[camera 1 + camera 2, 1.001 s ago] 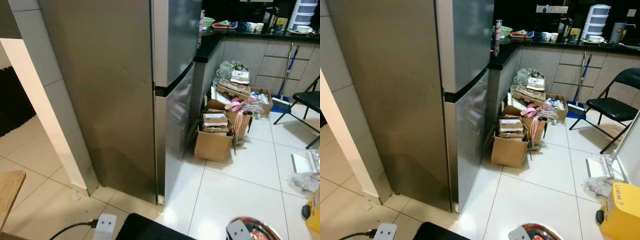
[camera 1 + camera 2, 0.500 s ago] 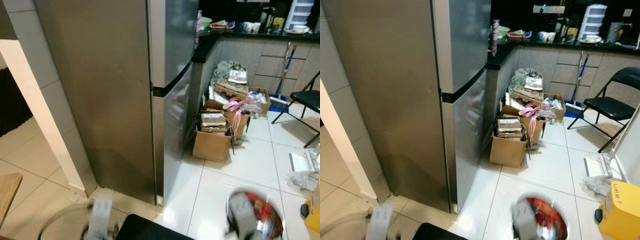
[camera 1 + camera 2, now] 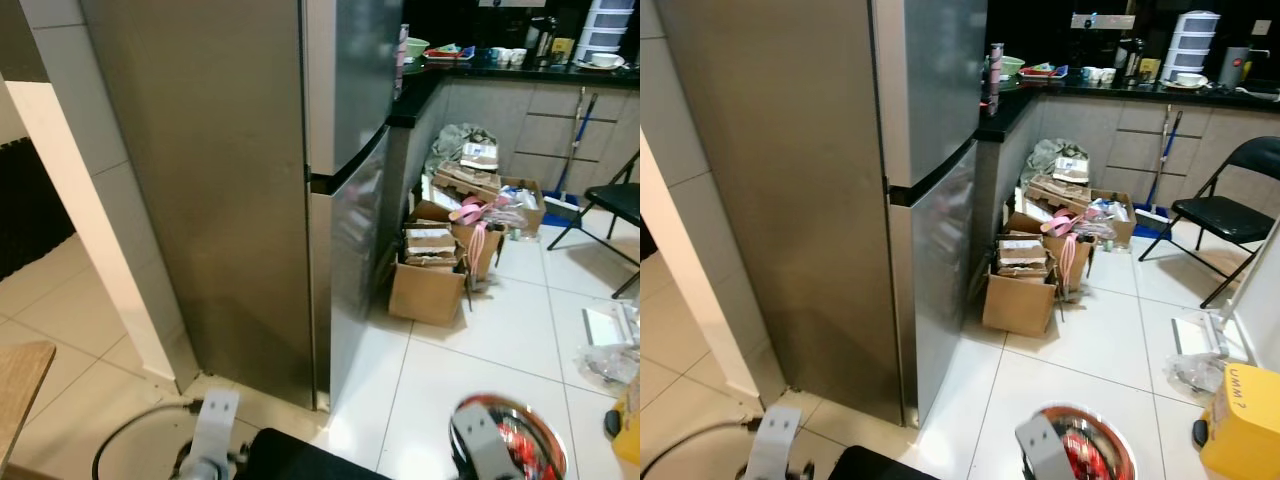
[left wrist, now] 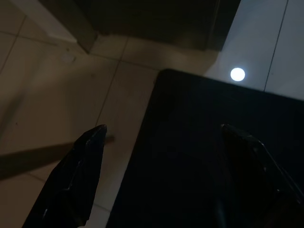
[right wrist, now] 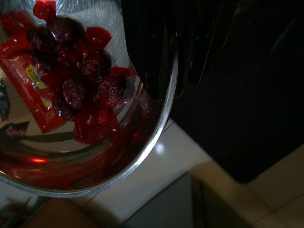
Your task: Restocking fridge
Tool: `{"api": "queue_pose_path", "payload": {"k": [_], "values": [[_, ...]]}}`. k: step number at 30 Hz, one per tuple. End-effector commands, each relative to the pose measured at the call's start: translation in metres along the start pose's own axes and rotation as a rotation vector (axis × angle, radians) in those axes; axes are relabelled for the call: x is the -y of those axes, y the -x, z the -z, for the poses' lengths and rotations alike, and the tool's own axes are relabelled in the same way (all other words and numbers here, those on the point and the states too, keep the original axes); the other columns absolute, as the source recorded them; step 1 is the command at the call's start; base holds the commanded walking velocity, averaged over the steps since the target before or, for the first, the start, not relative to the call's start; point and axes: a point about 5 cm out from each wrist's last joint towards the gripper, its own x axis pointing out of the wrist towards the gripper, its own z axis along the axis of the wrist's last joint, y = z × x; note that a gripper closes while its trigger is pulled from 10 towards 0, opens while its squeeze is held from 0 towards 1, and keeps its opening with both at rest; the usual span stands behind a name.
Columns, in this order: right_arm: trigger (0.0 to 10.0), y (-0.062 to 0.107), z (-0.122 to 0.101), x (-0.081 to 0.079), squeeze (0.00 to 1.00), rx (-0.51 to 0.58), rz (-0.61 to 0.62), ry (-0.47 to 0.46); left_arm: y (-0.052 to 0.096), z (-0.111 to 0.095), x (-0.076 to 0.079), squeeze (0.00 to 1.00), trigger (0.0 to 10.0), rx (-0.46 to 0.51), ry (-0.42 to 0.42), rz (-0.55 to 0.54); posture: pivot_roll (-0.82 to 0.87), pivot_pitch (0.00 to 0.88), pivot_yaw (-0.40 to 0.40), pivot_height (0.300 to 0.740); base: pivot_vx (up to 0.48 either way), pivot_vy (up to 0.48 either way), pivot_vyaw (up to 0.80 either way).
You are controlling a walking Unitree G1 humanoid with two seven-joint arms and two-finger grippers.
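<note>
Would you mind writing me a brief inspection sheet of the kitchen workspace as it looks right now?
Surface: white tiled floor.
Job's things: steel fridge, both doors shut; metal bowl of red-wrapped sweets.
Clutter: open cardboard boxes beside the fridge; yellow box.
Grippers: right gripper carries the bowl, grip hidden; left gripper open, holding nothing.
Cables: dark cable on the left arm.
Surroundings: black folding chair; broom; crowded dark counter.

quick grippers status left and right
left gripper: open, holding nothing.
right gripper: carrying the metal bowl of red-wrapped sweets; fingers cannot be told.
</note>
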Motion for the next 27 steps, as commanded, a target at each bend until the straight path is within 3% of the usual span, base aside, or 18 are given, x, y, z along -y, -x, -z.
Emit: {"api": "queue_pose_path", "payload": {"k": [1,8,27], "values": [[10.0,0.002,0.008,-0.002,0.00,-0.020,0.005,-0.015,0.004,0.017,-0.004,0.00,10.0,-0.050,0.008,-0.015,-0.07,0.070,0.003,0.740,0.000,0.000,0.00],[10.0,0.012,0.039,-0.029,0.00,-0.082,-0.051,-0.037,0.016,0.059,0.010,0.00,10.0,-0.143,0.012,0.011,-0.06,0.080,0.001,0.740,0.000,0.000,0.00],[10.0,0.015,0.046,-0.031,0.00,-0.108,-0.030,-0.062,0.015,0.058,0.012,0.00,10.0,-0.155,0.031,0.006,-0.06,0.089,0.010,0.740,0.000,0.000,0.00]]}}
